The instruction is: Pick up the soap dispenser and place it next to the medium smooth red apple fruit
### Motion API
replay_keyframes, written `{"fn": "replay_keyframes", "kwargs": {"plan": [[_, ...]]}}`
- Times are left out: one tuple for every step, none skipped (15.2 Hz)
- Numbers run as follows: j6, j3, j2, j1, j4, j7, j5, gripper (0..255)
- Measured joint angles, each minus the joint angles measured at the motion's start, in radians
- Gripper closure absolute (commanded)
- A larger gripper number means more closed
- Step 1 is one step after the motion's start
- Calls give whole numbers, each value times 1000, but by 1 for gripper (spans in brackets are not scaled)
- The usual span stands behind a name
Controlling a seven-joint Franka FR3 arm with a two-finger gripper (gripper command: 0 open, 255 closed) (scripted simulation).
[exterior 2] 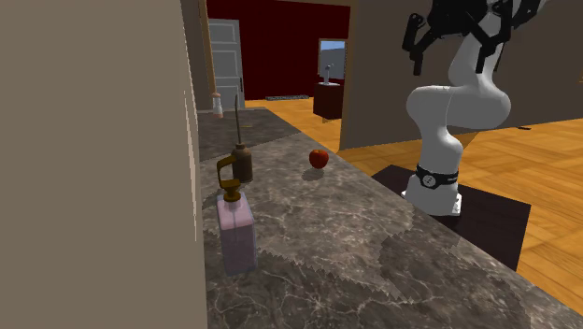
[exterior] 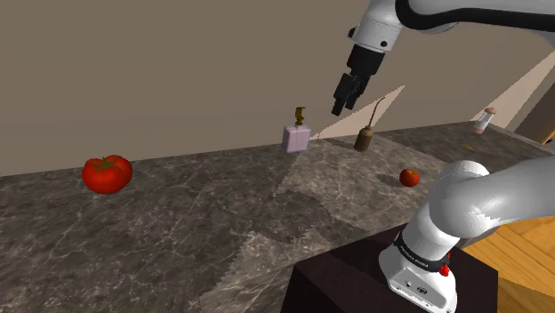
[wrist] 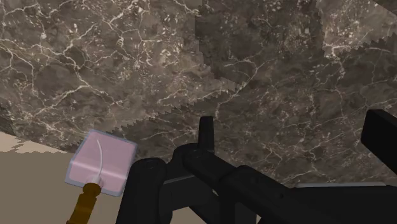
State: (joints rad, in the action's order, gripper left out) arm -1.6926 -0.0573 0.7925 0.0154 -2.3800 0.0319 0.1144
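Observation:
The soap dispenser (exterior: 297,136) is a pale pink square bottle with a brown pump, upright on the dark marble counter near the wall; it is also in the second exterior view (exterior 2: 235,234) and the wrist view (wrist: 102,163). The small red apple (exterior: 409,177) (exterior 2: 319,158) lies near the counter's front edge. My black gripper (exterior: 343,103) (exterior 2: 450,37) hangs high above the counter, between the dispenser and a brown bottle, open and holding nothing. In the wrist view its fingers (wrist: 205,135) stand wide apart, with the dispenser off to one side of them.
A brown bottle with a long thin spout (exterior: 365,133) (exterior 2: 241,164) stands between dispenser and apple. A large red tomato (exterior: 108,173) lies far toward the shoulder view's left. A small capped bottle (exterior: 483,120) (exterior 2: 217,105) stands at the counter's far end. A beige wall (exterior: 178,80) backs the counter.

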Motion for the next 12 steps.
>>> {"fn": "replay_keyframes", "kwargs": {"plan": [[0,0,0,0,0,0,0,0],[-9,5,-16,-3,6,7,-4,0],[-23,13,-34,-7,8,17,-10,0],[-39,25,-63,-14,20,31,-18,0],[-57,39,-87,-20,24,48,-27,0],[-74,47,-114,-25,32,58,-32,0],[-98,53,-145,-28,37,66,-36,0],[-114,67,-175,-35,50,84,-44,0],[-133,77,-199,-39,53,96,-49,0],[-151,90,-236,-45,72,113,-55,0],[-166,103,-270,-51,89,129,-60,0],[-177,112,-308,-54,114,140,-63,0]]}}
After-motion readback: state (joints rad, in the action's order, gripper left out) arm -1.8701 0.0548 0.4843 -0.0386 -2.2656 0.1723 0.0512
